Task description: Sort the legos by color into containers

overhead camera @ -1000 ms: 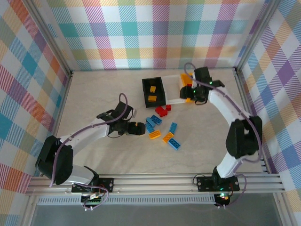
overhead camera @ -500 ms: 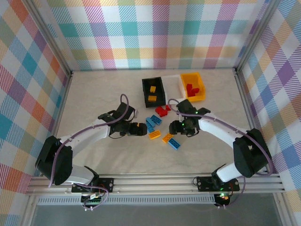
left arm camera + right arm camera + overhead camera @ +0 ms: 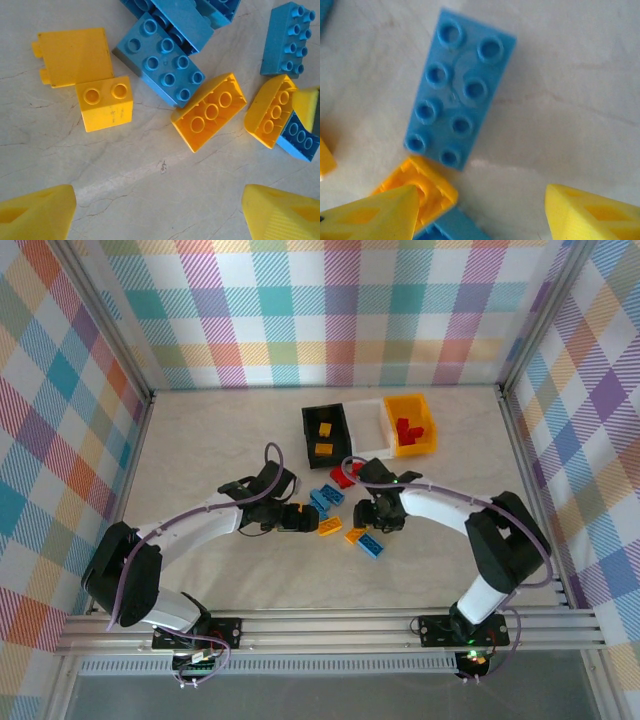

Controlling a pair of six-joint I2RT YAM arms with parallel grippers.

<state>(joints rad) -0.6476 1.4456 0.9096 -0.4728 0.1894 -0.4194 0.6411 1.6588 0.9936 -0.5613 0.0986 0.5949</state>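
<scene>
Right wrist view: my right pincer (image 3: 480, 212) is released, nothing between its fingers. The blue lego (image 3: 457, 87) lies just ahead on the surface (image 3: 580, 75), its long axis running away from me and tilted slightly right, so this arm looks nearer. An orange lego (image 3: 427, 192) meets one fingertip (image 3: 375, 215); whether they touch, I cannot tell. A second blue piece (image 3: 450, 227) is cut off below. My left pincer (image 3: 157, 207) is released too, near the yellow legos (image 3: 105, 102).
</scene>
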